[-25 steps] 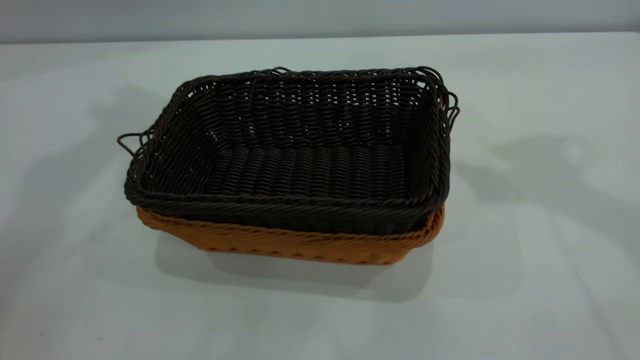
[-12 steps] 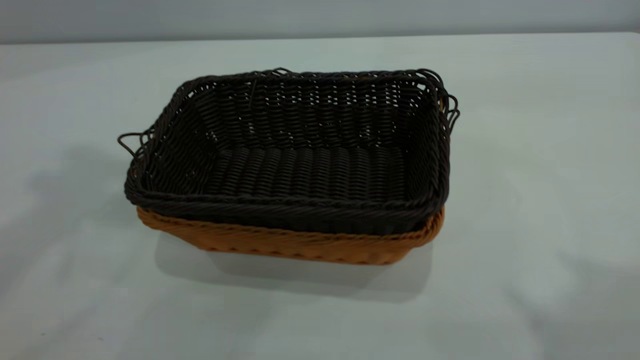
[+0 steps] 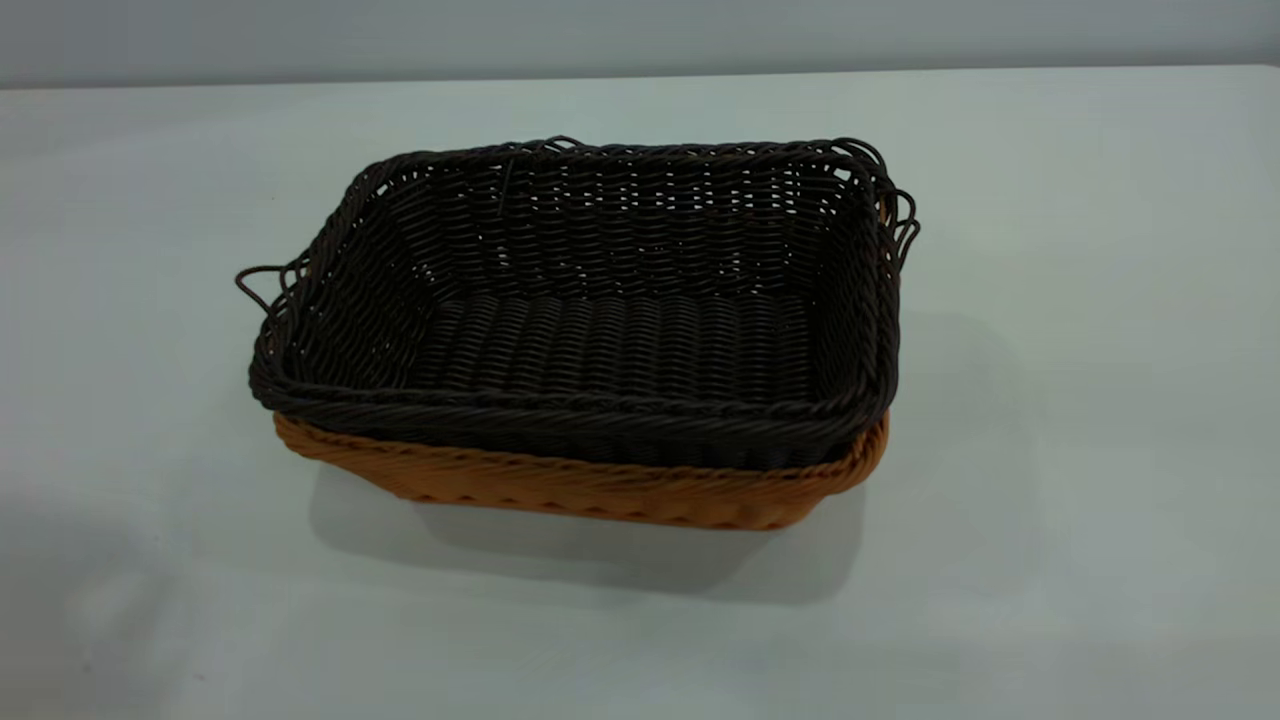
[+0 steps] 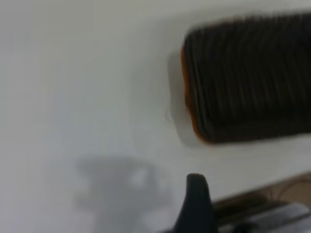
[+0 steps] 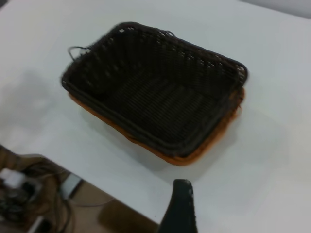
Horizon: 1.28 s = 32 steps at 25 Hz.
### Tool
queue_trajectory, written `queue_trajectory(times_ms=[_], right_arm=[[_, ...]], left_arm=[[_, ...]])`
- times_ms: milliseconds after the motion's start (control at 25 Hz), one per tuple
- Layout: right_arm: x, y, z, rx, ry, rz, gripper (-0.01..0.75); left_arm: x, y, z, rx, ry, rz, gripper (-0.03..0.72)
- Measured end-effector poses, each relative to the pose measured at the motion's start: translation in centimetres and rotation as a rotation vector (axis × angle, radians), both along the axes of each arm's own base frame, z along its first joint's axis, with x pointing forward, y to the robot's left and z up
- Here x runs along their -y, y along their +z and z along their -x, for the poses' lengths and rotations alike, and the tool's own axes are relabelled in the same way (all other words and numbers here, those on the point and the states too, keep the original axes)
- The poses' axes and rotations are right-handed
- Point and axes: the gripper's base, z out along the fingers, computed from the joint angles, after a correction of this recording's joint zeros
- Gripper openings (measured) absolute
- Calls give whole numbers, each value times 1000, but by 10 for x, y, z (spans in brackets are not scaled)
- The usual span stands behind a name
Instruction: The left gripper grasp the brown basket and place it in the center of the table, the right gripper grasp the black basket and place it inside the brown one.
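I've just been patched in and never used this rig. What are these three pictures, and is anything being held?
You are looking at a table rig with two robot arms. The wide picture comes from a camera outside it: the black basket sits nested inside the brown basket on the pale table, with neither arm in view. The other two come from cameras on the arms' wrists. In each, one dark finger shows at the picture's edge, the left gripper and the right gripper, both well clear of the baskets. Neither is holding anything.
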Motion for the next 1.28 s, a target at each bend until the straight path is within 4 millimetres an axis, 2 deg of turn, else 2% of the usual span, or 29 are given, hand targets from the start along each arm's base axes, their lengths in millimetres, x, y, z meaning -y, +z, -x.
queue_trajectory(times_ms=[160, 320, 440, 600, 760, 1040, 1280], right_arm=[[4, -16, 23, 33, -69, 32, 591], [11, -22, 39, 62, -172, 72, 591], [17, -24, 45, 75, -235, 102, 591], [25, -36, 42, 27, -276, 130, 591], [27, -55, 36, -15, -267, 126, 591], [29, -55, 44, 60, -302, 102, 591], [30, -55, 50, 98, -319, 91, 591]], left_arm=[[-4, -24, 43, 8, 3, 1, 540], [-8, -39, 77, 49, 4, 5, 540], [-10, -50, 98, 77, 4, 8, 540], [-12, -63, 122, 126, 3, 13, 540], [-14, -75, 140, 169, 3, 16, 540], [-16, -92, 160, 221, 5, 22, 540], [-21, -110, 167, 221, 34, -9, 540]])
